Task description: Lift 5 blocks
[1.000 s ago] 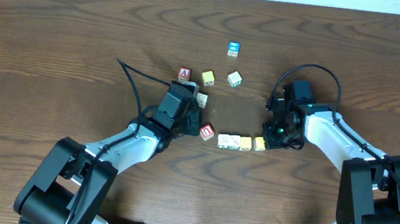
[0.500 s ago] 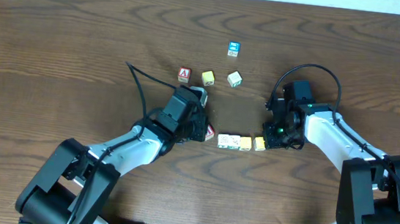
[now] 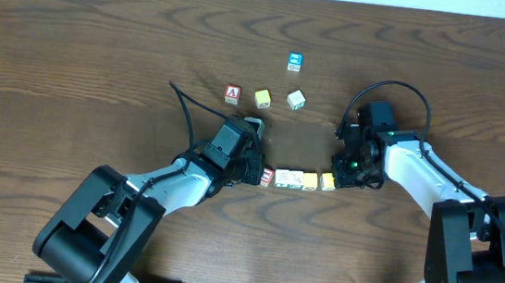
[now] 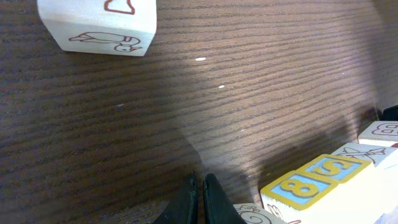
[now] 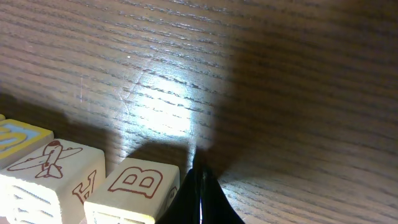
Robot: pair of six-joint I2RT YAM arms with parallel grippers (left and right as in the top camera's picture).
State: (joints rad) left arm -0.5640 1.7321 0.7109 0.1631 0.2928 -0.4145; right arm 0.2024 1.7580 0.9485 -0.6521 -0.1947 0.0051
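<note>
Left gripper (image 4: 200, 198): black tapered fingers closed against each other, nothing gripped
Right gripper (image 5: 199, 190): likewise closed to single black point, empty
Five blocks (image 3: 296, 178) in straight row between both grippers: small square-edged wooden cubes, printed faces, matte
Red-faced cube (image 3: 268, 175) just beside left tips; "B" cube (image 5: 134, 186) just beside right tips, to their left; contact unclear at both ends
Table (image 3: 105, 34): dark wood, strong wavy grain, glossy glare ahead of both tips
Bare tabletop ahead of right gripper
Cream cube (image 4: 99, 25) ahead-left of left gripper, well apart
Loose cubes (image 3: 262, 98) farther beyond row
</note>
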